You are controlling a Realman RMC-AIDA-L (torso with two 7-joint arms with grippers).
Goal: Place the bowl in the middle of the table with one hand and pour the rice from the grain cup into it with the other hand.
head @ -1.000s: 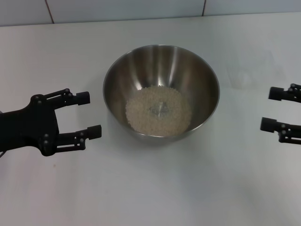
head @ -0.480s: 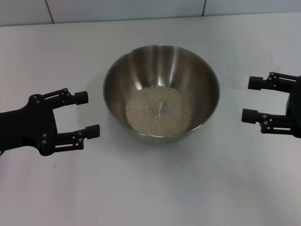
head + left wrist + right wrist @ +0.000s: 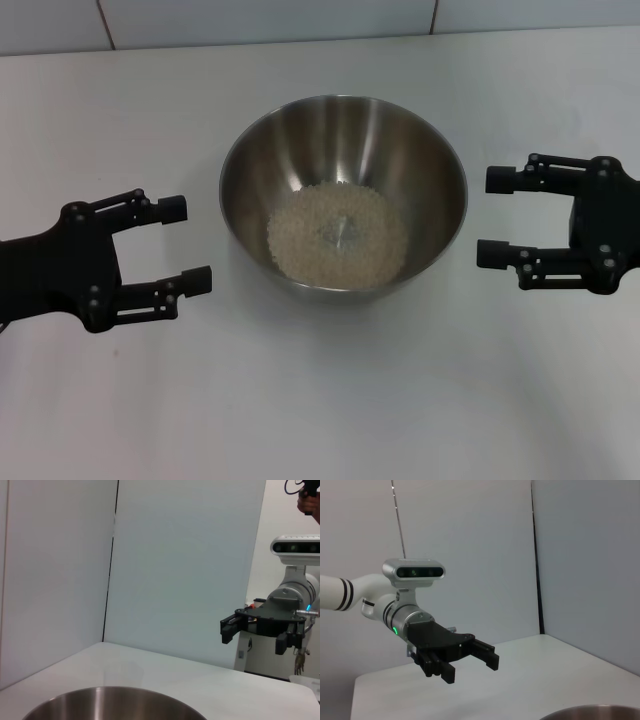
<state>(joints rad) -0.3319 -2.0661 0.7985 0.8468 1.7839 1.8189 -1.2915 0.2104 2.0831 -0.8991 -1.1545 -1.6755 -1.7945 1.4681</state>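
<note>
Bowl (image 3: 343, 190) upright mid-table (image 3: 330, 400), rim also at the edge of both wrist views; rice (image 3: 337, 236) heaped in its bottom, a small shiny patch showing at the heap's middle; left gripper (image 3: 185, 241) beside bowl on the left, jaws open, empty, clear of the rim; right gripper (image 3: 495, 217) just right of bowl, jaws open, empty, tips close to the rim but apart; clear cup faintly visible on the table right of bowl.

Even, bright light is cast from above, and only a soft shadow is thrown on the tabletop (image 3: 330, 400) between the left pincer (image 3: 186, 243) and the right pincer (image 3: 492, 217). Pale streaks of glare are seen on the bowl (image 3: 342, 150) wall. The head view is rendered sharp throughout.
</note>
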